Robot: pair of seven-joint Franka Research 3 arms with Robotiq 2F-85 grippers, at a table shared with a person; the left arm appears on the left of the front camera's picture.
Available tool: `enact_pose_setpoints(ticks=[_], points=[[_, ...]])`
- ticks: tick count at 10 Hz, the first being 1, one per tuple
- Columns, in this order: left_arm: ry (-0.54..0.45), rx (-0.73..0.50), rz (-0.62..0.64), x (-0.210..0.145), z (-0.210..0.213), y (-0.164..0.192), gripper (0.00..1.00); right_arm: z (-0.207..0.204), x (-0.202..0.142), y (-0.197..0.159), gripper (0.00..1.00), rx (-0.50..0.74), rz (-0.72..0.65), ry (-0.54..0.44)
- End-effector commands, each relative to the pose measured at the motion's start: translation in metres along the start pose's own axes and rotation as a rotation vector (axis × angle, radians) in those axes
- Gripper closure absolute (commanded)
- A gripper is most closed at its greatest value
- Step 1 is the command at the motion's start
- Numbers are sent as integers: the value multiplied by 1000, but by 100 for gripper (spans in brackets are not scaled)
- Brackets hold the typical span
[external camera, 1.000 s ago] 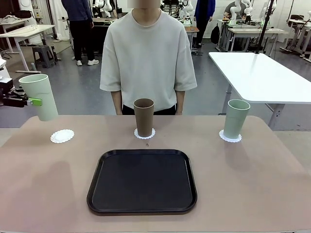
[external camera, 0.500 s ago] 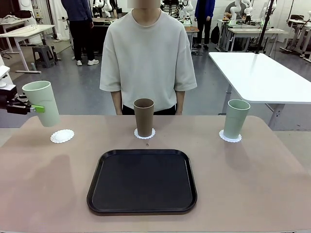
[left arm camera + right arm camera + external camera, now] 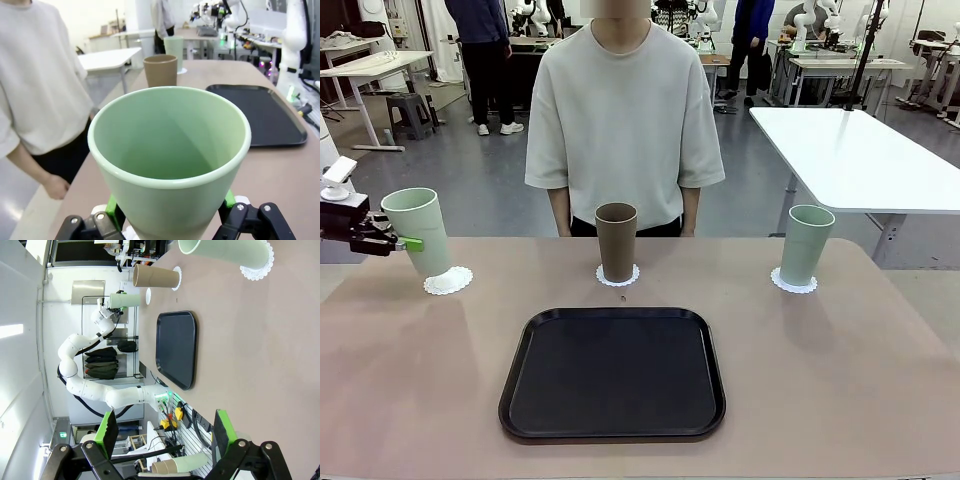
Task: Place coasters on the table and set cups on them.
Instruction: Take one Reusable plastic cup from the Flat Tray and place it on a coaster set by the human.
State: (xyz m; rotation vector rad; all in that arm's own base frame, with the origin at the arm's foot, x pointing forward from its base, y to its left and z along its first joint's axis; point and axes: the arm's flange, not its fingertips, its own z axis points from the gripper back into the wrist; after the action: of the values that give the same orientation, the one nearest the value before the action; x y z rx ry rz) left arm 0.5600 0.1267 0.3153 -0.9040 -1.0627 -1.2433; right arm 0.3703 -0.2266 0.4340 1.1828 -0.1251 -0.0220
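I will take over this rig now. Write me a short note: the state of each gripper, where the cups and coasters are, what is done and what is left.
Left gripper: shut on the left mint cup, tilted, its base at the left coaster; I cannot tell if it is fully seated.
Right gripper: open, holds nothing, pulled back above the table.
Done: brown cup stands on the middle coaster; right mint cup stands on the right coaster. The black tray has nothing on it.
Left: set the left cup upright on its coaster, release, withdraw.

Left claw (image 3: 408, 243) clamped at table's left, right claw (image 3: 165, 432) spread wide
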Motion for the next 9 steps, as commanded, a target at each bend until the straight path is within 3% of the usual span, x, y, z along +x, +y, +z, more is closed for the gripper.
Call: enact_pose_setpoints(ticks=[1, 9], points=[[10, 19, -13, -4, -4, 18, 13, -2, -4, 1, 0, 7, 4, 0], [-25, 12, 89, -32, -10, 46, 13, -2, -4, 1, 0, 7, 4, 0]])
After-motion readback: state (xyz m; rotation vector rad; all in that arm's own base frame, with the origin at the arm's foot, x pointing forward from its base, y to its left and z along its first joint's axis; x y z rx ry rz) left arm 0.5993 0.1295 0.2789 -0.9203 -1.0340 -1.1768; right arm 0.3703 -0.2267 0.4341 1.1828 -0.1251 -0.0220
